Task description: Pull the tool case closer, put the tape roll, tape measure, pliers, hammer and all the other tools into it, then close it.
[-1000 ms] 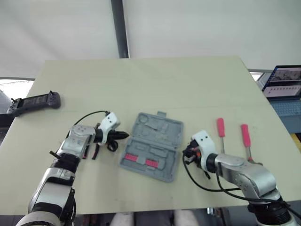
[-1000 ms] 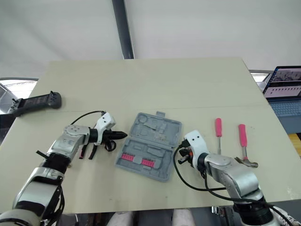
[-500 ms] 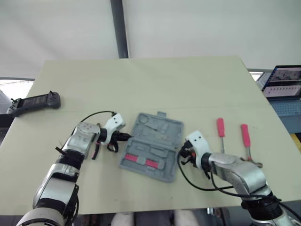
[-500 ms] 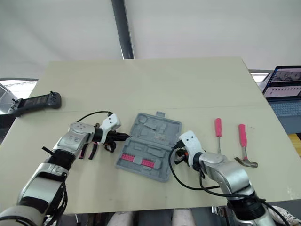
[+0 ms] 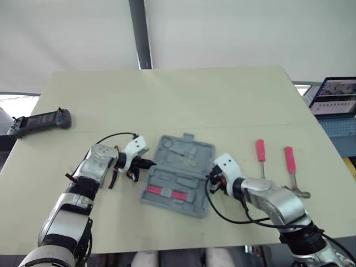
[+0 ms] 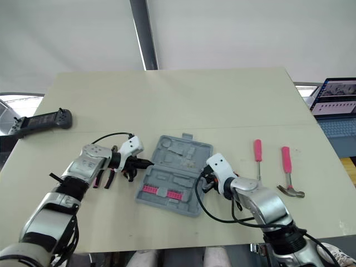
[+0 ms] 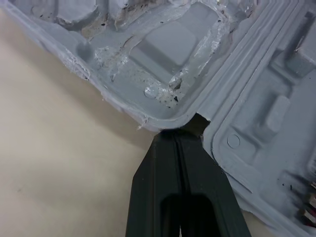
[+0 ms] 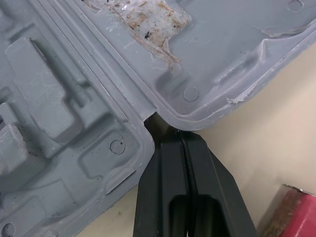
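Note:
The grey tool case (image 5: 179,171) lies open in the middle of the table, with pink bits in its near half. My left gripper (image 5: 150,163) is shut, and its tip (image 7: 180,134) sits in the hinge notch on the case's left side. My right gripper (image 5: 210,179) is shut too, with its tip (image 8: 168,129) in the hinge notch on the right side. Pliers (image 5: 113,179) with dark handles lie beside my left wrist. To the right of the case lie a pink-handled screwdriver (image 5: 260,151) and a pink-handled hammer (image 6: 286,161).
A black handheld controller (image 5: 39,120) rests at the table's left edge. A laptop (image 5: 334,97) stands off the table at the right. Bare tabletop (image 5: 183,103) stretches behind the case, and a strip lies in front of it.
Both grippers have closed in on the case, the left moving right and the right moving left, until their tips met its hinge notches. The case has turned slightly.

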Motion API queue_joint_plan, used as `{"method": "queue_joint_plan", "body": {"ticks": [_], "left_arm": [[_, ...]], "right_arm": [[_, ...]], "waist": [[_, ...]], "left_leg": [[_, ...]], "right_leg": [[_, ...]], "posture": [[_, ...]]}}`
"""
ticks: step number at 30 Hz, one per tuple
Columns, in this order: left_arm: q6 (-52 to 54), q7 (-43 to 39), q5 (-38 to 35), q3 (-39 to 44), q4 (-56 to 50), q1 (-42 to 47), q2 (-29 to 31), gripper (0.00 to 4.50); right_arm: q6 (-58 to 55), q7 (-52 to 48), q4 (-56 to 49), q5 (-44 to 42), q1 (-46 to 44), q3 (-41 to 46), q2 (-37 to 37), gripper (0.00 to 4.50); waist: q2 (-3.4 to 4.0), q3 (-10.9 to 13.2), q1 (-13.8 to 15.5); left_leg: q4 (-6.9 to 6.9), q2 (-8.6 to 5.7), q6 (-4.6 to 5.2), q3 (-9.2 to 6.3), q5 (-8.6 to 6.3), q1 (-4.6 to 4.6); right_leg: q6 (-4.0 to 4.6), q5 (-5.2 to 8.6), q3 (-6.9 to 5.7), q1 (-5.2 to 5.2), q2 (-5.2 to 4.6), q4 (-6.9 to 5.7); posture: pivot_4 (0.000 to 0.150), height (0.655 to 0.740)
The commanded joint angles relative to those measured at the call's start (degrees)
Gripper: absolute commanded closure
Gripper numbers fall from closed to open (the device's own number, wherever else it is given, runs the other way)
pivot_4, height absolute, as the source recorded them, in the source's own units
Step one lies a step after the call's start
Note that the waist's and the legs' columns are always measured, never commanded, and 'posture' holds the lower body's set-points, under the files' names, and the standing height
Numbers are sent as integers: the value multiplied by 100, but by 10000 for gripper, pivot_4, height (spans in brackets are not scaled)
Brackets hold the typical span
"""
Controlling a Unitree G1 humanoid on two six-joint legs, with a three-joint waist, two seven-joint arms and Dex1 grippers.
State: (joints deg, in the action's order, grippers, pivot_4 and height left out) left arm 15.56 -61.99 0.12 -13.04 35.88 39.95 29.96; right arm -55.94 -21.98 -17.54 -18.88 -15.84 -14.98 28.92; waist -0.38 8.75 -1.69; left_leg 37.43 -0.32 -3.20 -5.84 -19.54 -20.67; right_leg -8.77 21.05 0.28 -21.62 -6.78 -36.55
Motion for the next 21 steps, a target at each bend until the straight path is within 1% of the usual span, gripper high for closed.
{"method": "queue_joint_plan", "body": {"ticks": [1,13,21], "left_arm": [[154,-264,23,-153,-355,-60,12,45000],[879,-749,-22,-435,-1767,-589,346,45000],[1182,-719,-61,-558,-2550,-1003,503,45000]], "right_arm": [[168,-249,-88,59,-65,-44,52,44878],[134,-761,-549,37,169,-95,397,44878],[-12,-897,-911,11,398,-91,528,44878]], "waist": [[0,0,1],[0,0,12],[2,1,10]], "left_leg": [[0,0,0,0,0,0],[-1,0,0,-2,0,0],[-3,1,0,-2,0,0]], "right_leg": [[0,0,0,0,0,0],[0,0,1,1,-1,1],[0,0,1,1,-1,2]], "posture": [[1500,7400],[1500,7400],[1500,7400]]}}
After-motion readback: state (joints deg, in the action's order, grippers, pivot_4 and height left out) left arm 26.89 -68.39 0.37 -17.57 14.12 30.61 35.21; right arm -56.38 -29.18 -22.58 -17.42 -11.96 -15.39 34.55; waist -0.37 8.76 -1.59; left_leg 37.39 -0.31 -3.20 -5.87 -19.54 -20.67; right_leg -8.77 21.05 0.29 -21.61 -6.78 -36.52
